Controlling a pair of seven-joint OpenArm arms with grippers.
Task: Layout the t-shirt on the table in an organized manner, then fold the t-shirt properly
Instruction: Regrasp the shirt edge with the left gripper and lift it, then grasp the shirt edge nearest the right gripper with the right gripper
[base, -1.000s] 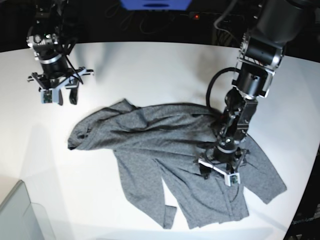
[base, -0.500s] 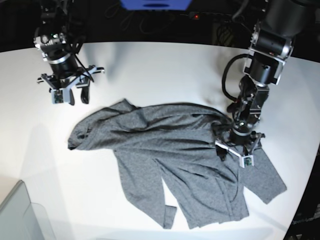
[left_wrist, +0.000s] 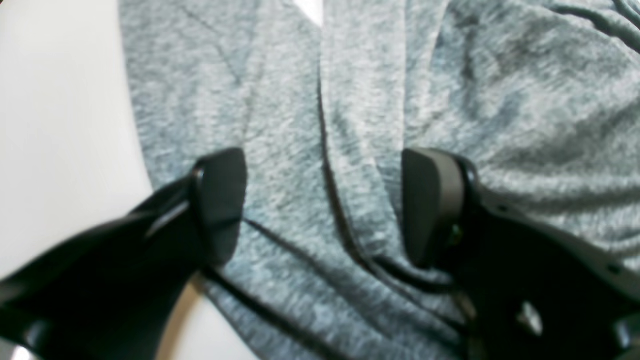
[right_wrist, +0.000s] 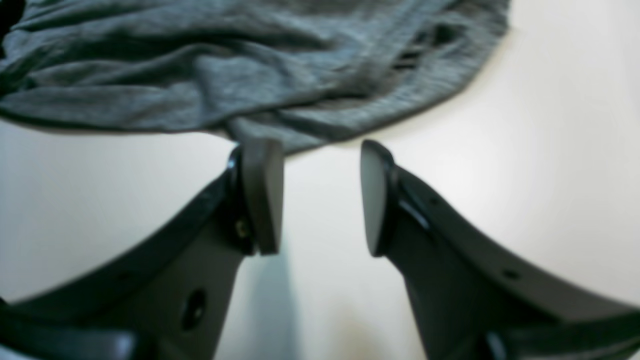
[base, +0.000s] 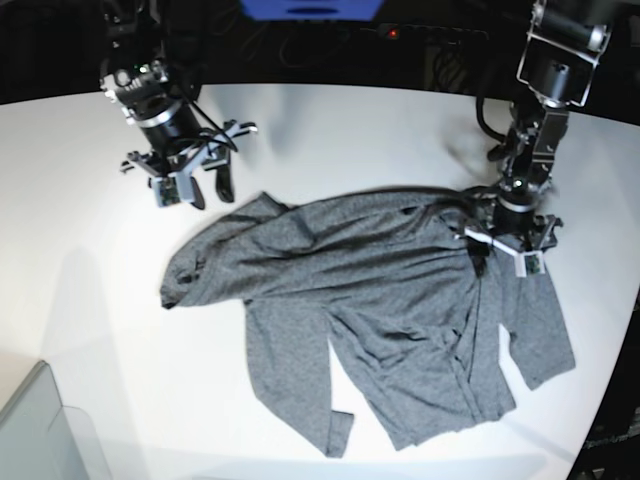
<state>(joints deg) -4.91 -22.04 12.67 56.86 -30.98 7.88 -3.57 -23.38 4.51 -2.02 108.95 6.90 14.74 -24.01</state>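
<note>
Spanning nearly the whole base view: smooth, glossy white table (base: 330, 130) with a curved far edge against a dark background.

Heathered dark grey, soft knit, long-sleeved t-shirt (base: 360, 300): lying crumpled on the table across the middle and lower right of the base view, creased, one bunched end pointing toward the left of the frame, strips of fabric trailing toward the lower centre and right.

Translucent grey bin corner (base: 45, 435): lower left of the base view, apart from the garment.

Left gripper (base: 504, 249), black, at the right of the base view: pressing down on and dragging the shirt's upper right part, jaws spread wide. The left wrist view shows grey folds lying between the two dark pads (left_wrist: 220, 200); nothing is pinched.

Right gripper (base: 193, 184), black, at the upper left of the base view: over bare table just beside the shirt's upper left edge, jaws partly apart and empty. The right wrist view shows the fabric edge just beyond the fingertips (right_wrist: 262, 192).
</note>
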